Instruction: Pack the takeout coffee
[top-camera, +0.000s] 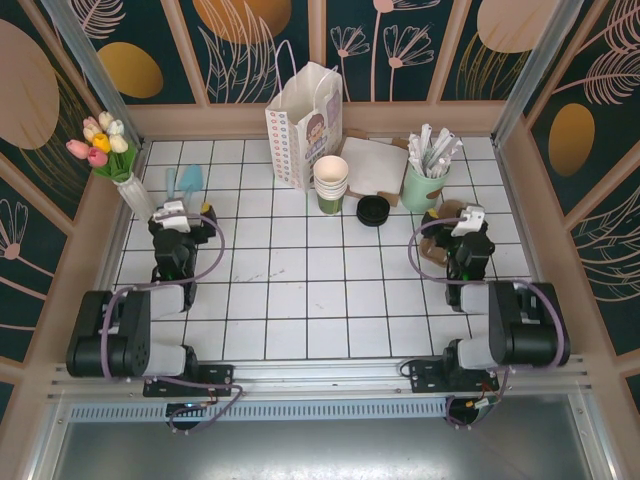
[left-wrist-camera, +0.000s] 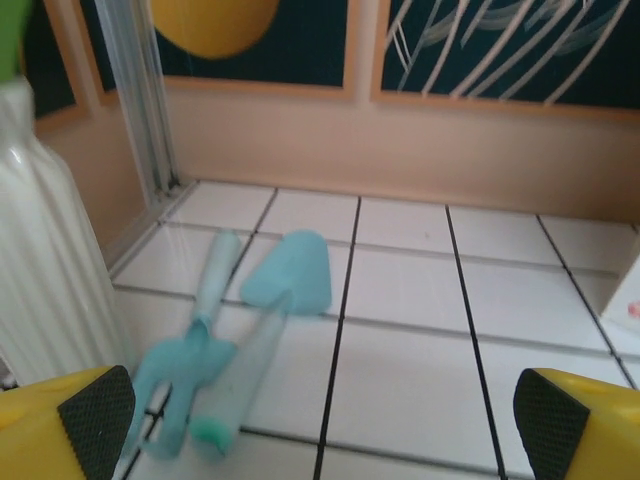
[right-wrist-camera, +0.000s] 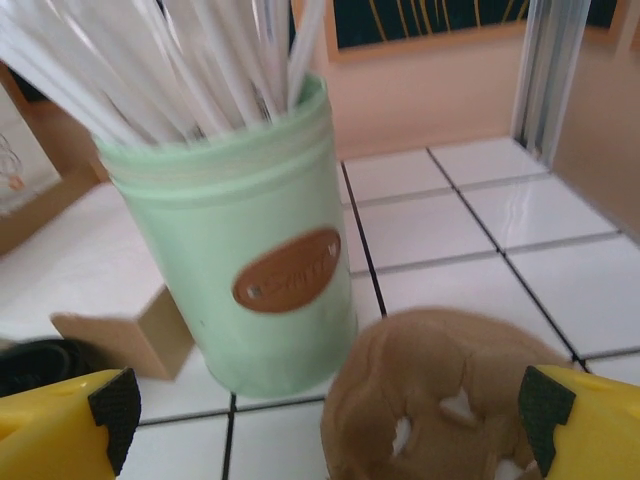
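Just in front of the white paper bag (top-camera: 305, 125), on the side towards the arms, stands the takeout coffee (top-camera: 329, 205), a small dark-green paper cup. A stack of cream-white cups (top-camera: 331, 175) rises directly above it in the top view; whether the stack sits inside it or behind it I cannot tell. A black round lid (top-camera: 373, 210) lies on the tiled table (top-camera: 300, 300) just to the right of the cup, not on it.

Both claws hang low over the table, nearer the arm bases than the bag is. The coffee stands between them, well apart from each.

The left claw (top-camera: 172, 212) (left-wrist-camera: 325, 420) is far to the left of the bag, its fingers spread wide and holding nothing. Two turquoise toy garden tools (left-wrist-camera: 270, 300) lie on the tiles just ahead of it, with a white ribbed vase (left-wrist-camera: 40, 280) close on its left.

The right claw (top-camera: 468, 215) (right-wrist-camera: 330, 410) is to the right of the bag, also spread wide and holding nothing. A brown, moulded cup carrier (right-wrist-camera: 440, 400) lies on the tiles below and ahead of it. The mint-green cup of wrapped straws (right-wrist-camera: 240, 270) stands just beyond that. The black lid's edge (right-wrist-camera: 30, 365) shows at the left of the right wrist view.
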